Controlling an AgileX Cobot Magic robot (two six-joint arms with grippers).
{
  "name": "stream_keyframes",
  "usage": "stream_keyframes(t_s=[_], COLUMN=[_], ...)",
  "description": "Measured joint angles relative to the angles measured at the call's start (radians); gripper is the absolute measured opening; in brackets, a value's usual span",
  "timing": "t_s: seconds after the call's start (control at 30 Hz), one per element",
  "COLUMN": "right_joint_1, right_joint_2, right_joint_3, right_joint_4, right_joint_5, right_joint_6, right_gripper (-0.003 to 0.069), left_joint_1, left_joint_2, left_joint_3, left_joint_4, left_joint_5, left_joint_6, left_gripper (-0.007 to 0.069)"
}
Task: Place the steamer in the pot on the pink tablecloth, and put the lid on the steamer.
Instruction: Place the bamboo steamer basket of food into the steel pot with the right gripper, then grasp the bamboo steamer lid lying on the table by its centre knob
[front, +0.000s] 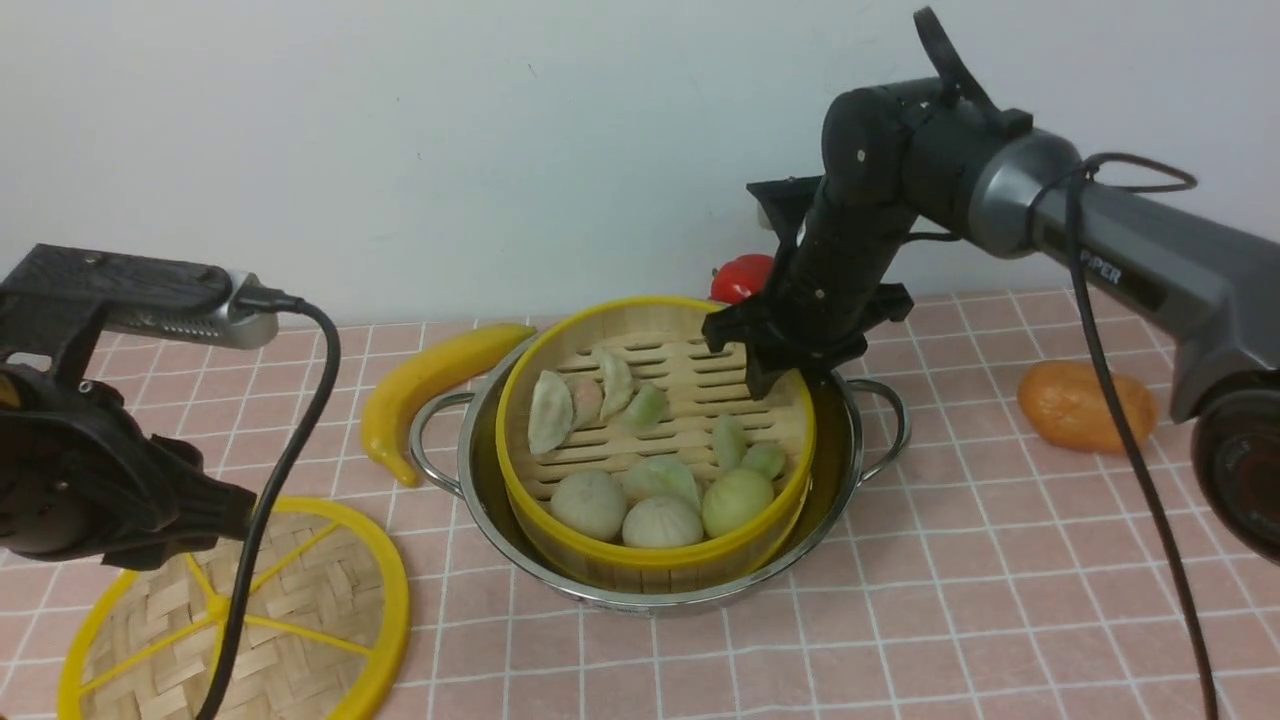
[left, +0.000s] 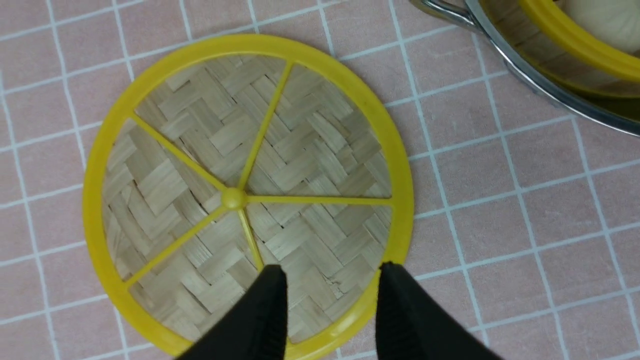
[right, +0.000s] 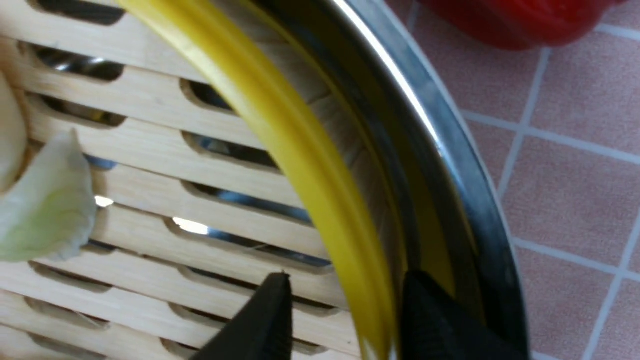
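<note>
**Right jaws astride the steamer (front: 640, 562) rim; left jaws over the lid (front: 300, 610)**

The right jaws stand wide. One finger (right: 270, 320) is inside the steamer above its slats, and the other is down in the gap between the steamer wall and the pot (front: 478, 500). The yellow rim runs between them with clear space on the inner side, so nothing is clamped. The one steamer sits inside the one pot, just below these jaws, on the pink cloth (front: 900, 600) that covers the tabletop. Two wire handles show on the pot.

Inside the steamer, on the side away from the right jaws, lie three round buns (front: 660, 520) and about six folded dumplings (front: 550, 410). Some of them overlap, so that count is rough. Behind the right jaws is one red thing (front: 740, 275), half hidden by the arm. Well off to their outer side lies one orange lump (front: 1085, 405).

The left jaws are partly apart with nothing between them, above the edge of the single lid, which lies flat on the cloth beside the pot. In the front view the arm's bulk hides their tips, and its cable and the frame edge cut off part of the lid. One banana (front: 440, 375) lies beyond the lid, by the pot's nearer handle.
</note>
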Motion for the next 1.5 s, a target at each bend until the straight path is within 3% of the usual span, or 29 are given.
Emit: stream_keyframes(t_s=[0.27, 0.57, 0.97, 1.17, 1.5], right_joint_1=[0.000, 0.000, 0.000, 0.000, 0.000], right_joint_2=[-0.027, -0.265, -0.698, -0.914, -1.162], right_joint_3=[0.000, 0.000, -0.001, -0.002, -0.003], right_joint_4=[-0.050, -0.183, -0.116, -0.048, -0.034], right_joint_5=[0.000, -0.001, -0.002, -0.004, -0.003], right_joint_6=[0.000, -0.002, -0.073, -0.122, -0.147], right_gripper=[0.0351, 0.0351, 0.0351, 0.0351, 0.0351], left_joint_1=[0.000, 0.059, 0.121, 0.121, 0.121], left_joint_2=[0.065, 0.236, 0.363, 0.434, 0.542], left_joint_3=[0.000, 0.000, 0.000, -0.001, -0.001], left_joint_4=[0.019, 0.189, 0.065, 0.063, 0.063], left_joint_5=[-0.027, -0.032, -0.150, -0.164, -0.210], left_joint_6=[-0.027, -0.294, -0.260, -0.254, -0.253], left_gripper=[0.0244, 0.0244, 0.0244, 0.0244, 0.0244])
